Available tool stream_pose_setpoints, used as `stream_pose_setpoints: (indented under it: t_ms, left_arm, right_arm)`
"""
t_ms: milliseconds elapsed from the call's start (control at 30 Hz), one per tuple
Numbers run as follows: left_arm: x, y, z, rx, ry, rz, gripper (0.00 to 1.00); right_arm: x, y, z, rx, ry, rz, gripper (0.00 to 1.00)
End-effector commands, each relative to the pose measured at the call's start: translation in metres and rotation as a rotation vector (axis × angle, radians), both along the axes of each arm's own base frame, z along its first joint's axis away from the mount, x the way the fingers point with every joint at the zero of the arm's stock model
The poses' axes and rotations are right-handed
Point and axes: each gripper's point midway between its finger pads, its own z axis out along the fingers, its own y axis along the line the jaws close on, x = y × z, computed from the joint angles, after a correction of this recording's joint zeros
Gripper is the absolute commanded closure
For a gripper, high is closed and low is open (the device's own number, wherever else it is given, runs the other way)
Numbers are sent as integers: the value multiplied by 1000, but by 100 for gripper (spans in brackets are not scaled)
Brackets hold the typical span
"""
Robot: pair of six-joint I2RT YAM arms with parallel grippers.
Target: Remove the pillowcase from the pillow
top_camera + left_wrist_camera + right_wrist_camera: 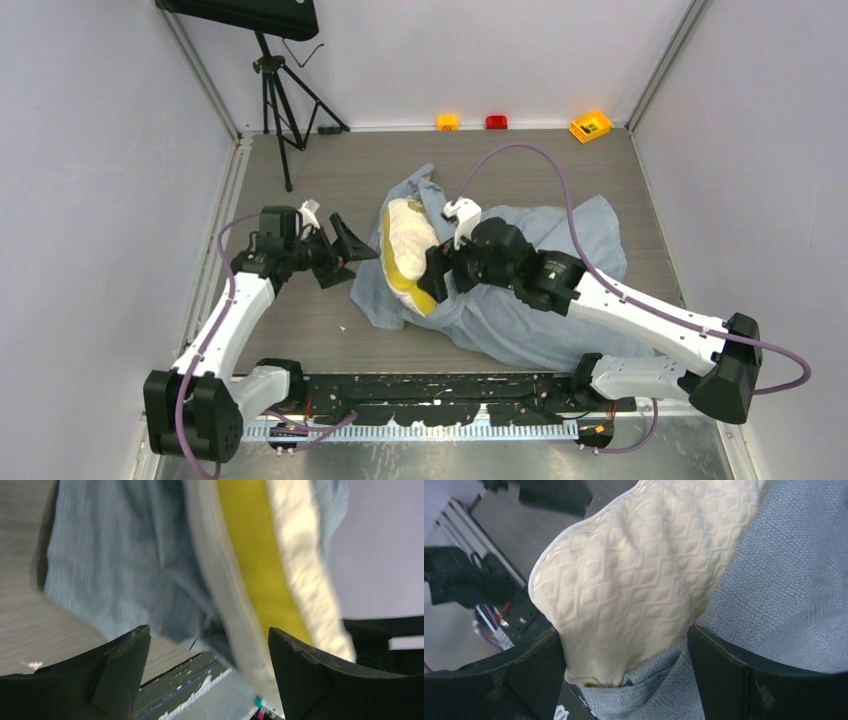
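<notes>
Status: partly done, roughly a third by my estimate. The pillowcase [540, 300] lies crumpled across the middle of the table [330, 170], its bulk spread to the right under the right arm. The pillow [408, 245] pokes out of the case's left end, showing one cream quilted end with its yellow edge. The rest of it appears to be inside the fabric, though how much cannot be told from above. The left gripper [350, 258] sits just left of the exposed end, fingers wide with nothing between them. Its wrist view shows the pillow's yellow band [255, 565] and the grey-blue cloth [110, 565] ahead of the tips, apart from them. The view is blurred, so the gap is hard to gauge. The right gripper [432, 280] is at the right side of the exposed end. Its wrist view shows the fingers spread wide, straddling the pillow's corner [634, 580] where it meets the mouth of the case [784, 590]. One finger touches or nearly touches the quilting, and nothing is pinched. To do: one gripper has to take the exposed pillow end and the other the case fabric, then pull them apart until the pillow is fully out. No grip on either is established at this moment. Risk, as I judge it: closing at the mouth could pinch both layers and drag pillow and case together.
</notes>
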Motion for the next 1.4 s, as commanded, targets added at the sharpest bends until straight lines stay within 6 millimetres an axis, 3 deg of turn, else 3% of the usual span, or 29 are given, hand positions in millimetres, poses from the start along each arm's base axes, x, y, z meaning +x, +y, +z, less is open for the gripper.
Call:
stream_pose_setpoints:
  t_ms: [0, 100, 233, 300, 433, 533, 667, 800, 967, 1133, 1200, 1233, 1333, 1367]
  left_arm:
    - [-24, -2, -9, -1, 16, -34, 10]
    - [-23, -10, -8, -69, 9, -42, 10]
    - [-15, -22, 5, -178, -17, -64, 10]
    - [-11, -21, 6, -157, -28, -63, 10]
    - [1, -14, 7, -92, -60, -36, 10]
    - [14, -5, -2, -15, -82, -8, 10]
    - [33, -3, -17, 60, -120, 25, 11]
    - [45, -24, -30, 57, -117, -31, 11]
    - [48, -53, -38, -2, -76, -137, 13]
    - [49, -62, -45, -27, -73, -169, 17]
    - [50, -67, -52, -58, -38, -179, 25]
    - [50, -72, -52, -89, -30, -191, 31]
    - [54, -86, -45, -200, -53, -230, 64]
    - [56, -88, -42, -221, -68, -233, 77]
  right_arm:
    - [6, 8, 58, 225, 40, -12, 10]
    - [-18, 17, 85, 324, 51, 117, 10]
    - [-31, 22, 94, 334, 94, 194, 9]
    - [-18, 16, 87, 296, 84, 101, 9]
    - [42, -26, 62, 145, 22, -284, 9]
    - [65, -40, 49, 68, 27, -405, 9]
    - [86, -35, 34, 7, 33, -472, 9]
    - [112, -35, 19, -21, 47, -559, 9]
    - [129, -21, -4, 44, 139, -577, 11]
    - [137, -8, -40, 26, 223, -592, 14]
    - [138, -3, -55, 14, 263, -585, 17]
    - [138, 0, -60, 15, 281, -576, 24]
    - [137, 6, -75, 15, 330, -561, 46]
    - [137, 6, -78, 17, 342, -561, 59]
